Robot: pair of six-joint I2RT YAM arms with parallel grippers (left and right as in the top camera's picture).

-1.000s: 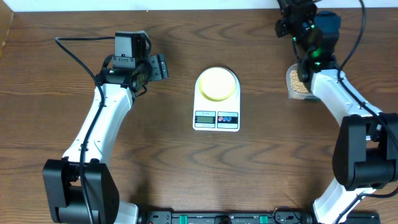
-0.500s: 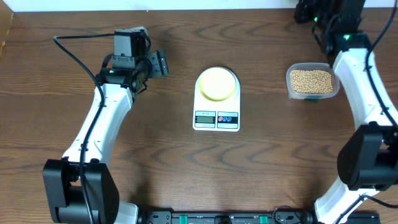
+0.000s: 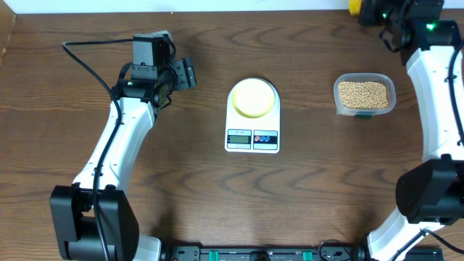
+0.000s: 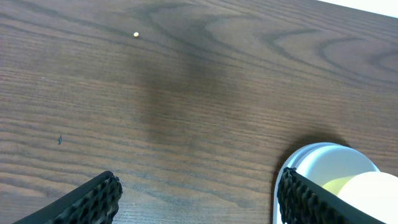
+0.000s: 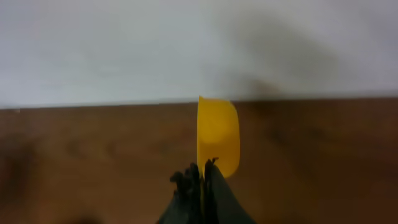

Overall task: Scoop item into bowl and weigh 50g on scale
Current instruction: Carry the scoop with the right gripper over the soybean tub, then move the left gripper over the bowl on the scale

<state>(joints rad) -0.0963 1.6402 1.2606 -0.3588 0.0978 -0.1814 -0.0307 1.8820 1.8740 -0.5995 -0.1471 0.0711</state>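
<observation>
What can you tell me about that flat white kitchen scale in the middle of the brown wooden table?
The flat white kitchen scale, plastic by its look, lies level near the middle of the brown wooden table. Its front panel carries a small grey display, too small to read, and three round buttons beside it. A small round pale yellow-green bowl sits centred on its far half and looks empty. Nothing else touches the scale.

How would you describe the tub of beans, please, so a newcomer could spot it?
On the wooden table, find the white scale in the middle, then look to its right. The clear rounded-corner tub there is filled with tan beans, unlike the round yellow-green bowl on the scale.
</observation>
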